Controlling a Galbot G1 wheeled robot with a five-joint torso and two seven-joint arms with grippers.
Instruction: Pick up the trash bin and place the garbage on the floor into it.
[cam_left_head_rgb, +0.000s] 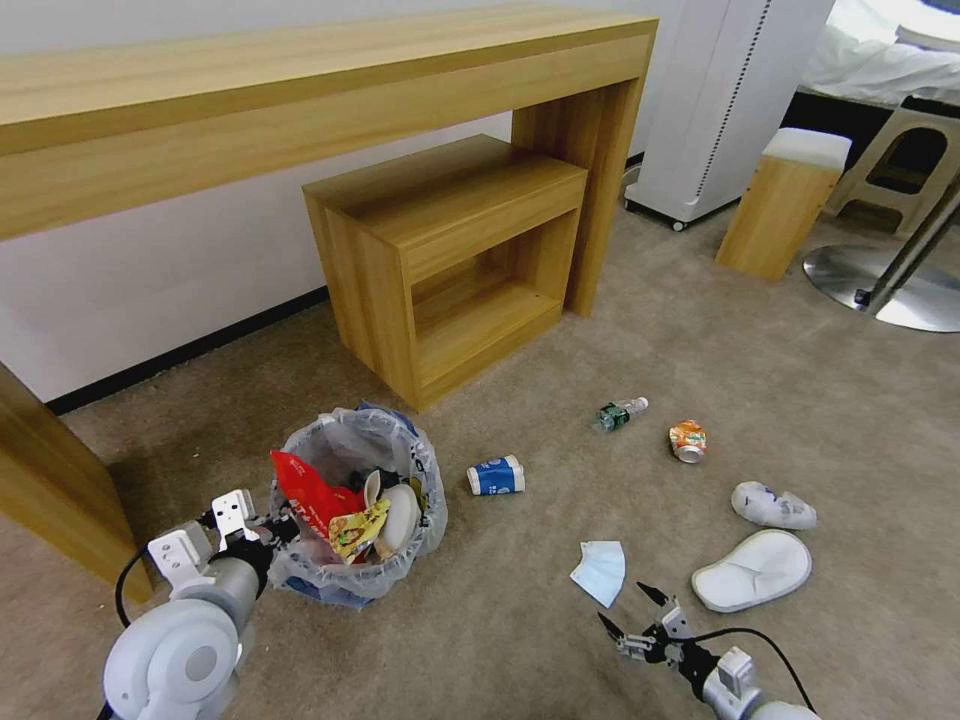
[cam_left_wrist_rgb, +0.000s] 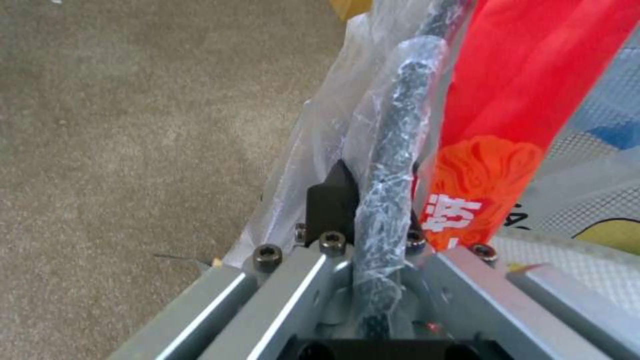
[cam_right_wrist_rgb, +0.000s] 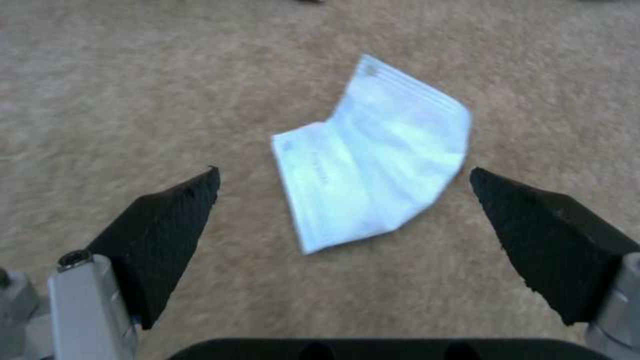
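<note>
The trash bin (cam_left_head_rgb: 358, 500), lined with a crinkled clear bag, stands on the beige floor (cam_left_head_rgb: 520, 620) at lower left, holding a red wrapper, a yellow wrapper and white cups. My left gripper (cam_left_head_rgb: 275, 530) is shut on the trash bin's bag-covered rim (cam_left_wrist_rgb: 393, 165). Over at lower right, my right gripper (cam_left_head_rgb: 627, 606) hangs open just above a folded blue mask (cam_left_head_rgb: 600, 571) (cam_right_wrist_rgb: 373, 165), which lies between its black fingertips (cam_right_wrist_rgb: 167, 230). More garbage lies on the carpet: a blue-white cup (cam_left_head_rgb: 496, 475), a small bottle (cam_left_head_rgb: 620, 412), an orange can (cam_left_head_rgb: 688, 440), a crumpled white wrapper and a white slipper (cam_left_head_rgb: 755, 570) (cam_left_head_rgb: 772, 506).
A long wooden desk (cam_left_head_rgb: 300, 110) with a low wooden shelf unit (cam_left_head_rgb: 450, 250) under it stands behind the bin. A small wooden stool (cam_left_head_rgb: 785, 200), a white appliance (cam_left_head_rgb: 725, 100) and a round metal base (cam_left_head_rgb: 880, 285) are at the back right.
</note>
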